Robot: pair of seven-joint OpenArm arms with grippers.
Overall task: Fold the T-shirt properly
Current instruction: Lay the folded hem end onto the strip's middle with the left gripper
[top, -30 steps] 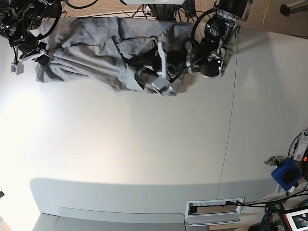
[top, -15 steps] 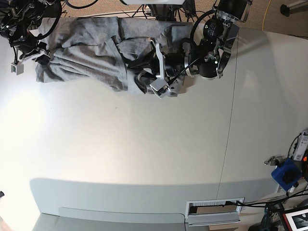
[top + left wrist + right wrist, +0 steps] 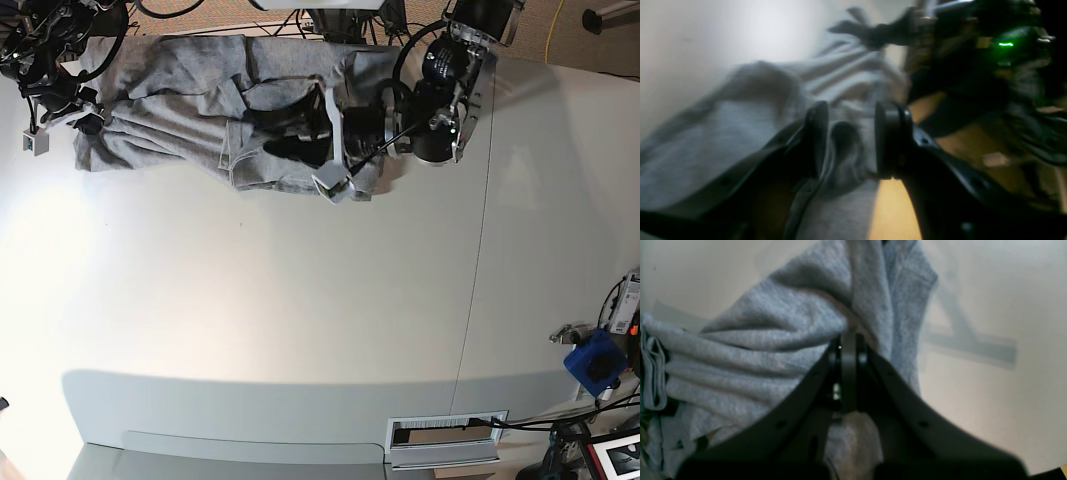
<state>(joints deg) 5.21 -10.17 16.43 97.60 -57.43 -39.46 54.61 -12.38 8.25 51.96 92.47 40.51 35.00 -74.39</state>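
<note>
A wide white desk [image 3: 300, 320] fills most of the base view, and the heather-grey T-shirt [image 3: 170, 105] lies crumpled in a long band along its upper edge, from the upper left corner to just past the top centre. At the top centre the left gripper [image 3: 325, 140] hangs over the shirt's right end with its fingers [image 3: 816, 140] parted, a fold of grey cloth lying in the gap between them but not pinched. At the upper left corner the right gripper [image 3: 848, 343] has its fingers clenched on a bunched edge of the T-shirt, the cloth draping away to the left of the wrist view.
</note>
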